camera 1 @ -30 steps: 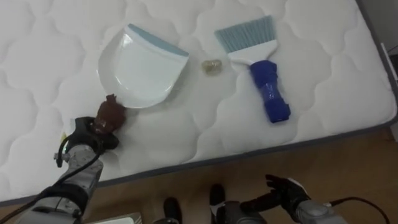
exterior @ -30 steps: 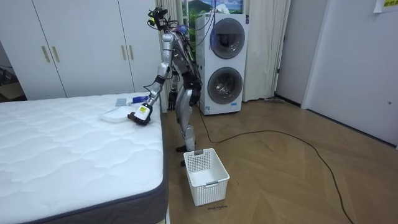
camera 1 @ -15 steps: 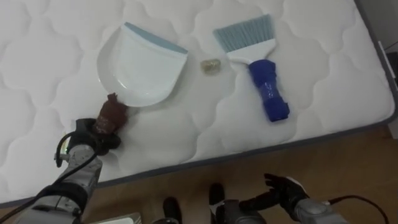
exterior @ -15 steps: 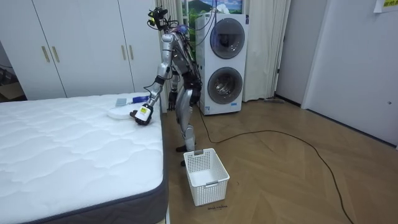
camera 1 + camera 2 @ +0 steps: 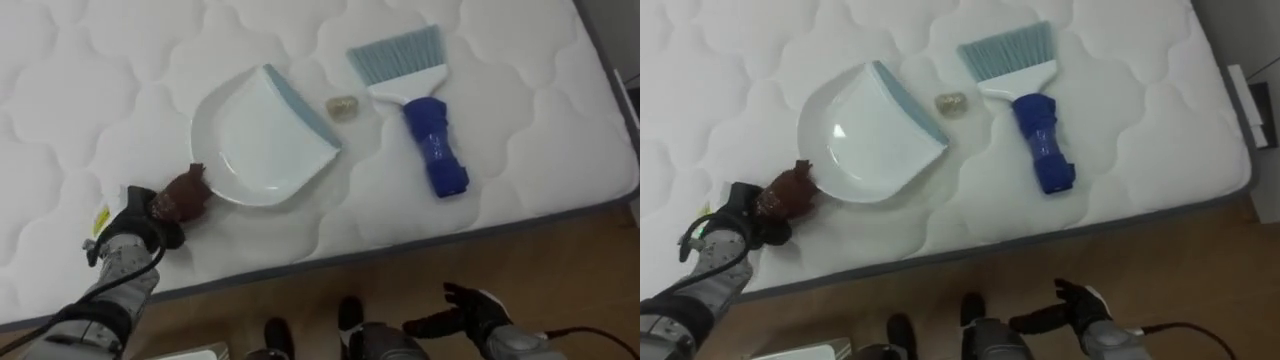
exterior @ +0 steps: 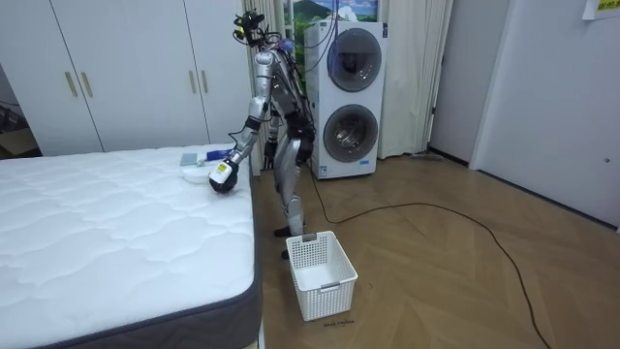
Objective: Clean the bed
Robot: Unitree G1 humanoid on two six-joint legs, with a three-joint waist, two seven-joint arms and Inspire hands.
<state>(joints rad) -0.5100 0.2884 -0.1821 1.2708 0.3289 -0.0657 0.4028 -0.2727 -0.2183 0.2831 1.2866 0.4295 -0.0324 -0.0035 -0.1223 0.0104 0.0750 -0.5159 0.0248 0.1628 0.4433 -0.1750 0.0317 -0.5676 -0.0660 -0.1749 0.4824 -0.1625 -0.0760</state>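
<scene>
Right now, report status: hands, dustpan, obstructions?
Left hand shut on brown handle of white plastic dustpan. Right hand open, below mattress. Pale crumpled scrap near dustpan lip; blue-handled brush beside.

The left arm comes in from the lower left, its forearm stretched forward over the near edge of the bed [image 5: 520,150], the wrist about straight. The left hand [image 5: 138,228] lies just inside that edge, its dark fingers and thumb curled tight round the brown dustpan handle [image 5: 185,195]. The right arm hangs low, off the bed and below its near edge. The right hand [image 5: 478,308] holds nothing, its fingers spread and relaxed. In the room view the robot stands upright at the bed's side edge, near a corner, with the left arm reaching down and out.
</scene>
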